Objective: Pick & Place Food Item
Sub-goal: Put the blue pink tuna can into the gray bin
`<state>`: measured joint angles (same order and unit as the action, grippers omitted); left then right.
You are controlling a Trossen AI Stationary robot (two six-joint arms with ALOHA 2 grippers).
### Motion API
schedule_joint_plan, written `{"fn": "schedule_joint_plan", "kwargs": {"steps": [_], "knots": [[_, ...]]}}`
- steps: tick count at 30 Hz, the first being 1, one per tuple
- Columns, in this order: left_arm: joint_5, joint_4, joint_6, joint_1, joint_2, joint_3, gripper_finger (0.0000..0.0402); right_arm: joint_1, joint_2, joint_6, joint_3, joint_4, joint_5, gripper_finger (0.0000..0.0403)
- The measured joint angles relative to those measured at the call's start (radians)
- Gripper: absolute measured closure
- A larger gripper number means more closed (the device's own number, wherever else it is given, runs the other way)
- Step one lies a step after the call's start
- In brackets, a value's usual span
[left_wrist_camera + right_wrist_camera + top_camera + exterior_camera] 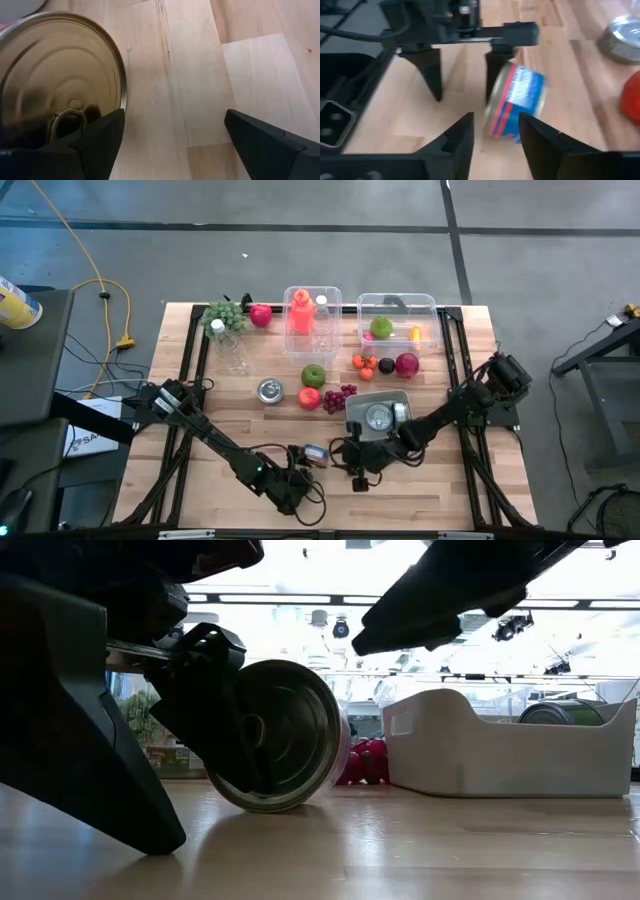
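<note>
Two arms reach low over the bench [250,430], left claw [303,464] spread beside the tipped can [316,455], right claw [495,135] parted, empty.

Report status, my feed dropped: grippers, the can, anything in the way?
Left gripper open, gap empty. Blue-labelled can on its side beside one left finger. Right gripper open, facing can, not gripping. White tray nearby.

- Worktop [200,75]: pale wood planks, smooth, faint sheen.
- Can [285,735]: shiny metal end with pressed rings; glossy blue and red printed label.
- Tray [500,755]: matt grey-white plastic.
- Left gripper [172,145] fingers: matt black plastic.
</note>
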<state>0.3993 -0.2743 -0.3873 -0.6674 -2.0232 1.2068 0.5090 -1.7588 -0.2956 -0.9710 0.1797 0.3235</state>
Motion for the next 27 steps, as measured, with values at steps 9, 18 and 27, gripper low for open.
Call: {"fn": "schedule_joint_plan", "kwargs": {"steps": [9, 18, 27], "knots": [[0.014, 0.006, 0.001, 0.0, 0.0, 0.0, 0.006, -0.011, -0.018, -0.07, 0.0, -0.008, 0.02, 0.0114], [0.018, 0.008, 0.002, 0.0, 0.0, 0.0, 0.006, -0.028, -0.042, -0.041, -0.002, 0.045, 0.044, 0.007], [0.019, 0.009, 0.002, 0.0, 0.0, 0.0, 0.006, -0.028, -0.112, 0.046, -0.001, 0.167, 0.045, 0.0073]]}}
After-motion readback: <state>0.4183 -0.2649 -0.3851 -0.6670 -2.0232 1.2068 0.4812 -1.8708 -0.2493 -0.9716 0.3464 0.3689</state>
